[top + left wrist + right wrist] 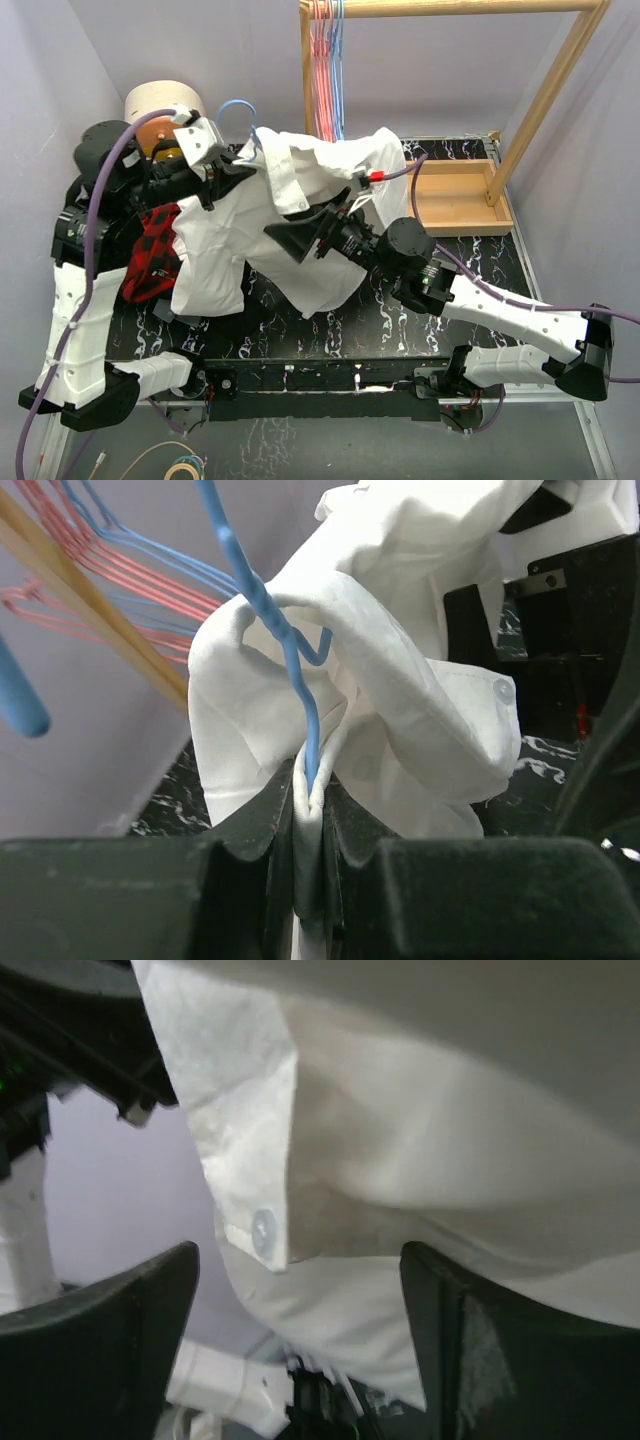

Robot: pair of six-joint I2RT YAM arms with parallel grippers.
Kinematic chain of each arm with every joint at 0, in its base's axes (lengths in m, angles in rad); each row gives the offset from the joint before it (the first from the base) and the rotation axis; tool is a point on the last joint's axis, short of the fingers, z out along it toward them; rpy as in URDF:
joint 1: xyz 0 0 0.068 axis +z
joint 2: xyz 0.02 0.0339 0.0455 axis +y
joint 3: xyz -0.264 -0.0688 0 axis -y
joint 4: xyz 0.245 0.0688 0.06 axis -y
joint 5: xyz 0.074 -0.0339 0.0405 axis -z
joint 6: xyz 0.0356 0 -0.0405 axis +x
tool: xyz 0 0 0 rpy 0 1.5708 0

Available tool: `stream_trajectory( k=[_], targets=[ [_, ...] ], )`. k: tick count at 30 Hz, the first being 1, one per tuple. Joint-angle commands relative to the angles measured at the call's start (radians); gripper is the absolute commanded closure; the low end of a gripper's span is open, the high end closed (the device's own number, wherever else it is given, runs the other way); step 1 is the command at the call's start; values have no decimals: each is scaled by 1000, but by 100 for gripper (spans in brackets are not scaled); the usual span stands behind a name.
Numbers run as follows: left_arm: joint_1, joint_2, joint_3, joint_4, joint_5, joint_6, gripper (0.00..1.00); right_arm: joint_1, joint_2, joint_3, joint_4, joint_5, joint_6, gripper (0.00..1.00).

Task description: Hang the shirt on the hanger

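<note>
The white shirt (pixel 300 175) hangs in the air above the table, draped over the light-blue hanger, whose hook (pixel 237 105) sticks up by the collar. My left gripper (pixel 243 158) is shut on the hanger's wire together with a fold of shirt fabric. The left wrist view shows the blue wire (pixel 255 590) running down into the closed jaws (pixel 312 795), with the shirt (pixel 420 710) bunched round it. My right gripper (pixel 300 235) is open under the shirt's front. In the right wrist view, a buttoned edge of the shirt (pixel 400 1110) hangs between the spread fingers (pixel 300 1260).
A wooden rack (pixel 450 8) at the back holds pink and blue hangers (pixel 327 60). A wooden tray (pixel 455 195) sits at the right rear. A red-and-black plaid garment (pixel 155 250) lies at the left under the left arm. A beige roll (pixel 160 98) stands at the back left.
</note>
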Motion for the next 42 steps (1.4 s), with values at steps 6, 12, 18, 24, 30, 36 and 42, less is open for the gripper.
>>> stream_trajectory(
  k=[6,12,18,24,30,36,42],
  targets=[
    [2,-48,-212,-42,115,223,100,5,-136,65,-233,-430,-579,2],
    [2,-44,-252,-180,120,471,100,4,-284,119,-519,-361,-846,2],
    [2,-51,-243,-200,58,547,100,5,-372,82,-636,-112,-891,2],
    [2,-48,-218,-175,75,509,100,4,-379,10,-747,-13,-919,2],
    [2,-36,-175,-158,67,445,100,5,-317,-55,-675,213,-892,3],
    [2,-45,-185,-173,75,458,100,4,-354,-173,-500,407,-987,29],
    [2,-58,-185,-229,114,533,100,-1,-394,-266,-354,451,-1063,92]
  ],
)
